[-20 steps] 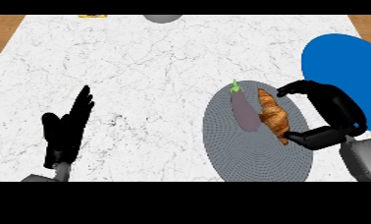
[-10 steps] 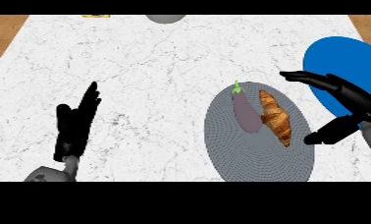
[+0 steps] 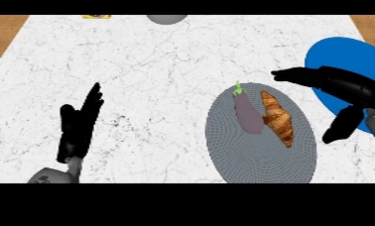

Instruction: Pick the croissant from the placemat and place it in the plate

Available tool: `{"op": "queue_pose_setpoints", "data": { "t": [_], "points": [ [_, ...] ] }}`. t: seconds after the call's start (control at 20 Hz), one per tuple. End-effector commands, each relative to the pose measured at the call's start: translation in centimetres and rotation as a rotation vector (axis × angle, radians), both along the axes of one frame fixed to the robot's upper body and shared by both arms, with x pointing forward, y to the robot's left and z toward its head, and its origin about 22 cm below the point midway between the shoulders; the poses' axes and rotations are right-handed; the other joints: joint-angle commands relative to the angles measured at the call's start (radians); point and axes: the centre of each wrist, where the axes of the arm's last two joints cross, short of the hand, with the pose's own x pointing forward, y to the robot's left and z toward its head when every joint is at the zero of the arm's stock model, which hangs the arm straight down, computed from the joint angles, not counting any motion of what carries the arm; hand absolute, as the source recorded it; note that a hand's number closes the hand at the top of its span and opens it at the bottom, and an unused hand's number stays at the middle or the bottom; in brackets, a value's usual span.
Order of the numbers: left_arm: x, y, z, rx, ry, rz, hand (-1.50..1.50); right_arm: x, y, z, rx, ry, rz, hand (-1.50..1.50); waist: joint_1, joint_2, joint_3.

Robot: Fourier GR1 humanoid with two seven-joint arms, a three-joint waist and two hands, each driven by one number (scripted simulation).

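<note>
The right robot hand (image 3: pixel 343 91) hangs open at the right edge of the view, fingers stretched leftward over the blue plate (image 3: pixel 330 61) and thumb pointing down beside the placemat; it holds nothing, and we see a gap between it and the croissant (image 3: pixel 278 118). The croissant lies on the grey round placemat (image 3: pixel 249 155), on its right half, long axis running up and down the view. Just left of it, close alongside, lies a purple eggplant (image 3: pixel 247 112) with its green stem toward the far side (whether the two touch we cannot tell).

The plate sits at the right rim of the surface (image 3: pixel 161 71); the right robot hand covers much of its lower part and the view's edge cuts off its right side. The placemat's near edge is cut off by the bottom of the view. Between placemat and left robot hand (image 3: pixel 79 123) we find a wide stretch of bare marble.

The left robot hand rests open at the lower left, fingers straight and pointing away, well apart from everything. At the far edge a grey rounded object (image 3: pixel 167 19) and a small yellow item (image 3: pixel 96 16) are both cut off and too small for us to identify.
</note>
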Motion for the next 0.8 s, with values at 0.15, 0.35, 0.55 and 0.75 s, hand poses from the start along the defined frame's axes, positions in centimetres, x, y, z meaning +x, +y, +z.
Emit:
{"op": "queue_pose_setpoints", "data": {
  "t": [0.15,0.35,0.55,0.75],
  "points": [
    [-0.9,1.0,0.3,-0.002,-0.004,0.006,0.00,0.5,2.8,-1.1,-0.158,0.080,0.029,-1.50,-0.003,-0.001,0.001],
    [0.3,0.3,1.6,0.014,0.007,0.008,0.00,0.9,3.0,-3.5,-0.186,0.084,0.025,-1.50,-0.002,0.000,0.001],
    [0.2,-1.1,0.4,-0.001,0.006,-0.002,0.00,0.8,3.2,-1.0,-0.213,0.062,0.027,-1.50,-0.009,-0.001,0.001],
    [-1.0,0.3,0.4,0.001,0.004,-0.003,0.00,0.8,2.6,-4.7,-0.218,0.095,0.061,-1.50,-0.001,0.001,0.001]
  ]
}}
